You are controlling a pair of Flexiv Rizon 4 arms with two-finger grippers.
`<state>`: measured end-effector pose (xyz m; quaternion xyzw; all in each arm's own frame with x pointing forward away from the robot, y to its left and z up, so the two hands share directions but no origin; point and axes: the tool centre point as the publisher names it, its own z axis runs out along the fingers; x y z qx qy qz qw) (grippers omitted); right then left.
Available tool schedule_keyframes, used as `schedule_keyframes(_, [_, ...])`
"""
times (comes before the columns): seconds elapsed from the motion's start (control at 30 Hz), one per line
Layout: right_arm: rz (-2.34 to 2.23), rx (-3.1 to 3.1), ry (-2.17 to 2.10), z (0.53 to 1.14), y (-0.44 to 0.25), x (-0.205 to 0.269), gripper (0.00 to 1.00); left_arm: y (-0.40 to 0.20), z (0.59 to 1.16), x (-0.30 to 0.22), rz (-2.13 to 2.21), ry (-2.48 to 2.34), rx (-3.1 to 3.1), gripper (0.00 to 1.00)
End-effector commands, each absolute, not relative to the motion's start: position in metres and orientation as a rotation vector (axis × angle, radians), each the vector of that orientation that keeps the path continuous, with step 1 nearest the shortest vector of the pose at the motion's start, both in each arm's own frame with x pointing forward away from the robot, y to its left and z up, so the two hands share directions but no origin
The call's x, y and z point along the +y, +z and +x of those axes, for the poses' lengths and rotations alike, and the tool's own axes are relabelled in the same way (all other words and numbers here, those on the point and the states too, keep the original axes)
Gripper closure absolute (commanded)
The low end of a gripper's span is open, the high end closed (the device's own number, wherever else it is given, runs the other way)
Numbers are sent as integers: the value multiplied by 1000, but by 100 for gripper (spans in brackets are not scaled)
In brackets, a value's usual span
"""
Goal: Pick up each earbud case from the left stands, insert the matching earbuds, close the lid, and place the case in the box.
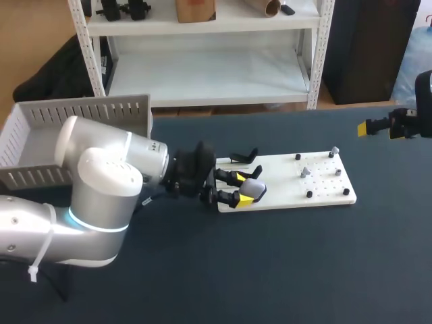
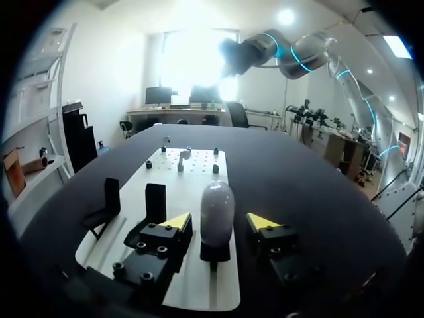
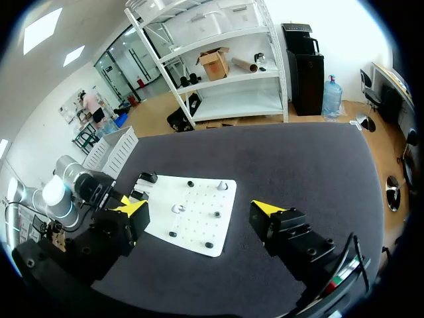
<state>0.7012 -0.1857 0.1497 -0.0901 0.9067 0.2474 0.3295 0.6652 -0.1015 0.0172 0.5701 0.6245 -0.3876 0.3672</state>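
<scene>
One table (image 1: 270,270), one white board (image 1: 283,182). There are three black stands (image 2: 111,195), (image 2: 156,199), (image 2: 215,252) and a single pale earbud case (image 2: 217,211). Four black pegs (image 3: 190,183), (image 3: 217,214), (image 3: 173,234), (image 3: 208,244) and two small pale pieces (image 3: 222,185), (image 3: 175,209) – too small to name. One grey box (image 1: 81,111). Two arms – the left arm (image 1: 101,182) and the right arm (image 1: 424,101) – carry one left end effector (image 1: 243,189) and one right end effector (image 3: 202,209); each has two yellow-tipped fingers (image 2: 175,222), four in all.
</scene>
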Motion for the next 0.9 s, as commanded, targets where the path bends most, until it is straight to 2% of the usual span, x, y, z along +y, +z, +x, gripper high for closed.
schedule_keyframes(0.03, [-237,2372,649,701,150,-186,0,16,667,-102,1459,-1003,1596,51])
schedule_keyframes(0.6, [-237,2372,649,701,150,-186,0,15,669,-105,1458,-1029,1585,53])
schedule_keyframes(0.9, [-237,2372,649,701,150,-186,0,17,669,-106,1456,-1034,1577,58])
